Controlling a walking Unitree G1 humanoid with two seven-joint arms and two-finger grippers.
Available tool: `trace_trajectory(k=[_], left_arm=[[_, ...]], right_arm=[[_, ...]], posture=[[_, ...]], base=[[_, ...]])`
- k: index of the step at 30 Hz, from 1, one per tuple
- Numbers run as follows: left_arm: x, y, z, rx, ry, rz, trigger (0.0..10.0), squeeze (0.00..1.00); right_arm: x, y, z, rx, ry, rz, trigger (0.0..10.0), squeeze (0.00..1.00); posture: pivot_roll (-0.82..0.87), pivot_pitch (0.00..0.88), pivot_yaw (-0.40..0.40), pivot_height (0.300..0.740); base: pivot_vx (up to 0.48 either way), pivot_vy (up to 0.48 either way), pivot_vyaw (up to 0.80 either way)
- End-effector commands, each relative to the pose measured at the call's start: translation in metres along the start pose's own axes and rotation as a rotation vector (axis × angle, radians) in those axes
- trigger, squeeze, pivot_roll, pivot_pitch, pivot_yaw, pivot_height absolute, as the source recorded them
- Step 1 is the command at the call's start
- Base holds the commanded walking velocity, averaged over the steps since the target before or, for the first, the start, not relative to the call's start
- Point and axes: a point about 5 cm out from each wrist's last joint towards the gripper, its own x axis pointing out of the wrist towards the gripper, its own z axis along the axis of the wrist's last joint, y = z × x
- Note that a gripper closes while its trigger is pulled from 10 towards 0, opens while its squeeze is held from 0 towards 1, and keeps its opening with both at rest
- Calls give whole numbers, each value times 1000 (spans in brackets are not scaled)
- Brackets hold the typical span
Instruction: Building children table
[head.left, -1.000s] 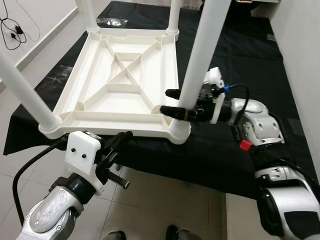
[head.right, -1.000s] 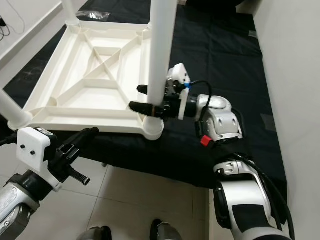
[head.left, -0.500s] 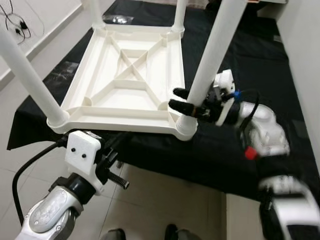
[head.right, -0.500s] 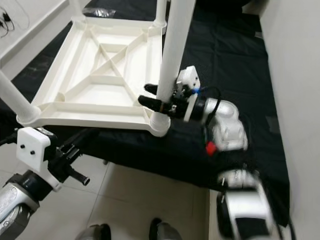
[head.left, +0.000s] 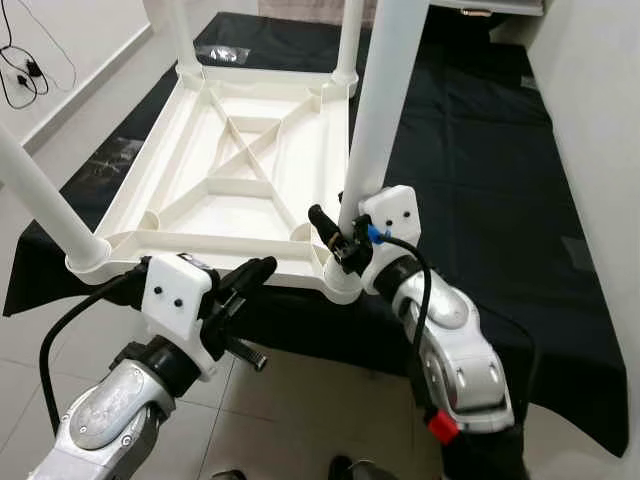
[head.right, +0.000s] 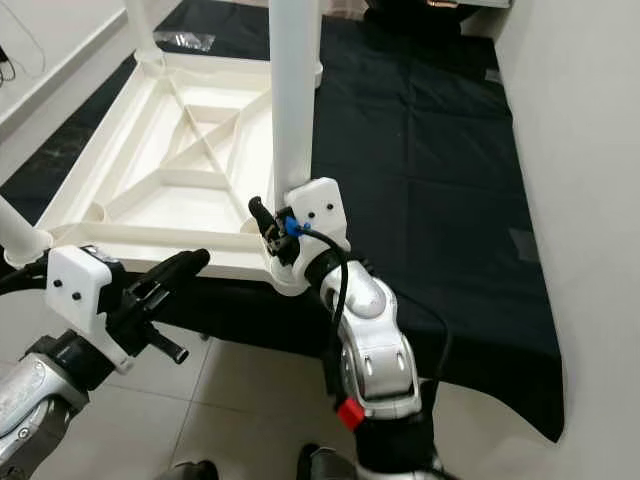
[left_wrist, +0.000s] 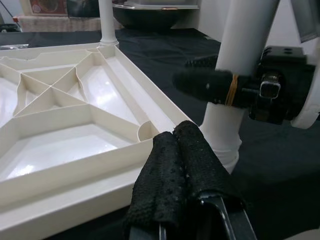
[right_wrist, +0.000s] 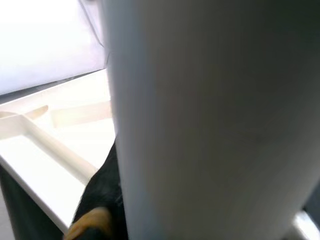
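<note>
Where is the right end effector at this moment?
In the left eye view, the right end effector is at the near right corner of the upturned white plastic table top, its black fingers around the base of the white table leg there.

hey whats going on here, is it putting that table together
Yes. A white plastic children's table lies upside down on a black cloth, with its legs standing up. The right gripper is closed around the near right leg just above its socket. The left gripper is shut and empty, hovering at the table's near edge.
</note>
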Motion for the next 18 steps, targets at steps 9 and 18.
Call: trace_trajectory(k=[9,18], left_arm=[[-2,-2,-5,-10,22,-3,10000,0],[-5,-4,-5,-11,30,-6,10000,0]], right_arm=[[-2,-24,17,88,-63,301,10000,1000],[-7,-49,24,-23,-66,555,10000,1000]], posture=[[108,243,-85,740],[134,260,-90,740]], base=[[0,0,0],[0,0,0]])
